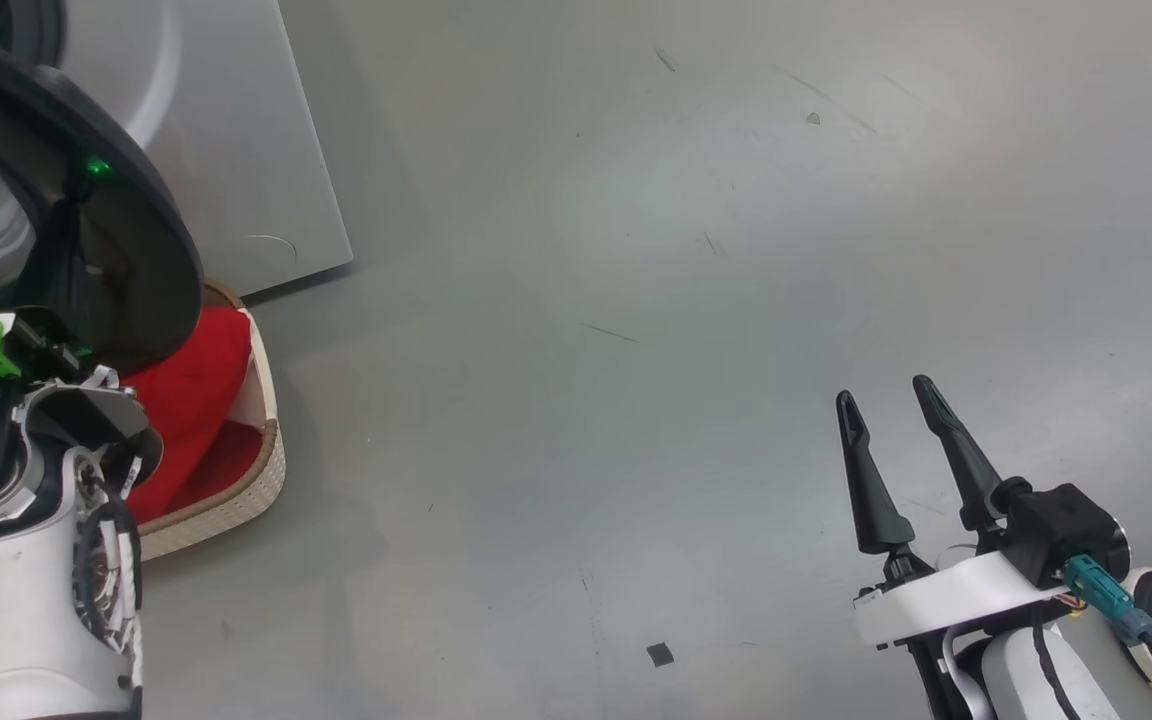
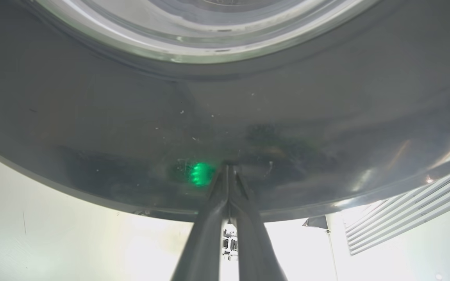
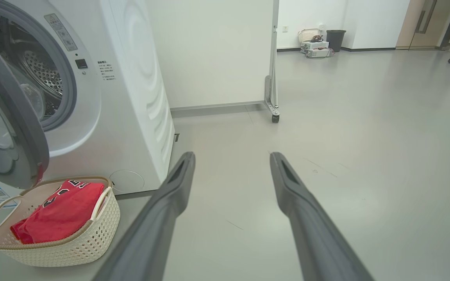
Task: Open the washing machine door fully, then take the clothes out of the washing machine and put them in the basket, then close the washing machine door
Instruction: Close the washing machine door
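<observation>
The left gripper [image 2: 229, 168] has its two dark fingers pinched together on nothing, and their tips appear to rest against the glossy black rim of the washing machine door [image 2: 326, 128], which spreads directly ahead of and above them. A green glow reflects in the rim just beside the tips. The right gripper [image 1: 884, 392] hangs idle with its fingers spread wide and empty, over bare grey floor [image 1: 636, 300].

Seen along the right gripper's fingers, the washing machine [image 3: 131, 97] stands ahead and to the left, its door swung partway out from the opening. The basket [image 3: 92, 238] sits low and to the left of those fingers, close in front of the machine and under the door's lower edge. The clothes [image 3: 65, 212] lie inside it as a red heap, dark lettering showing on top.

By this layout, opening and unloading look finished, and the closing of the door looks to be the step in hand, the left fingertips placed to push it. The door is not yet shut.

The door covers the lower part of the steel drum [image 3: 41, 70], so whether a garment remains inside cannot be told; the visible part looks empty. In the head view the door and the left arm hide much of the basket. The jersey's lettering is cut off by folds.
</observation>
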Available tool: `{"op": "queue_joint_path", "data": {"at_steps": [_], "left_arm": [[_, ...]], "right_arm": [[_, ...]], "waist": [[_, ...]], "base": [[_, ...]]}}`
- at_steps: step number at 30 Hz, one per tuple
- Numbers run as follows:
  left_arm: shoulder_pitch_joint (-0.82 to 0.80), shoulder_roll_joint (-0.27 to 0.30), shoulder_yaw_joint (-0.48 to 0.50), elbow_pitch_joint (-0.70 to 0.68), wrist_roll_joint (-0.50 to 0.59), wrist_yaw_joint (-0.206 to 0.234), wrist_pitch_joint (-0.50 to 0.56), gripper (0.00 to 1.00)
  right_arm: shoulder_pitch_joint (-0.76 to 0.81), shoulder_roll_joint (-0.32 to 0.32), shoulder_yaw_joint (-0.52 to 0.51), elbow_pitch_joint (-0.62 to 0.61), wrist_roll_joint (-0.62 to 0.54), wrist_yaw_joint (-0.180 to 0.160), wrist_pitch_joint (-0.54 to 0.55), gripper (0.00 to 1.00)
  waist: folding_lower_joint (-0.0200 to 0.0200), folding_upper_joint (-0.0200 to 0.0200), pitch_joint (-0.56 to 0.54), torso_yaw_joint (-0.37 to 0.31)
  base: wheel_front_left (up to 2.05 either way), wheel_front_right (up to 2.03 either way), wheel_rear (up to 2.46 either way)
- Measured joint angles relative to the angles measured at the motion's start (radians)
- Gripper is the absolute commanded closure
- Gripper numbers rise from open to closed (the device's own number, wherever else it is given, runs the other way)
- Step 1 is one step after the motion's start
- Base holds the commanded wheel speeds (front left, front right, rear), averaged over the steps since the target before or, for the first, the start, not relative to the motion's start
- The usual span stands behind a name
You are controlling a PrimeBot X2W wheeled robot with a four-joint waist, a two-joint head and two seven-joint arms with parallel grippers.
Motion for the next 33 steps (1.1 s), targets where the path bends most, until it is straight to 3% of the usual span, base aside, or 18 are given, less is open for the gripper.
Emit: {"op": "queue_joint_path", "data": {"at_steps": [9,16,22,29,33], "left_arm": [[-0.005,-0.006,-0.019,0.044,-0.004,-0.023,0.001,1.00],[0.005,-0.007,-0.070,0.068,0.017,-0.072,0.015,1.00],[0.071,0.006,-0.132,0.072,0.115,-0.114,0.024,1.00],[0.152,0.015,-0.146,0.068,0.156,-0.132,0.009,1.00],[0.190,0.039,-0.178,0.040,0.242,-0.133,-0.019,1.00]], "right_arm": [[-0.002,0.001,-0.015,-0.021,0.000,-0.009,0.000,0.00],[-0.006,0.001,-0.022,-0.027,0.002,-0.009,0.000,0.00],[-0.007,0.001,-0.033,-0.027,0.013,-0.008,0.000,0.00],[-0.007,0.001,-0.049,-0.032,0.050,-0.006,0.000,0.00],[-0.003,0.001,-0.060,-0.034,0.045,0.002,-0.001,0.00]], "waist": [[0.0000,0.0000,-0.005,0.023],[0.0000,0.0000,-0.027,0.066],[0.0000,0.0000,-0.064,0.122],[0.0000,0.0000,-0.113,0.186],[0.0000,0.0000,-0.139,0.227]], "base": [[0.00,0.00,0.00],[0.00,0.00,0.00],[0.00,0.00,0.00],[0.00,0.00,0.00],[0.00,0.00,0.00]]}}
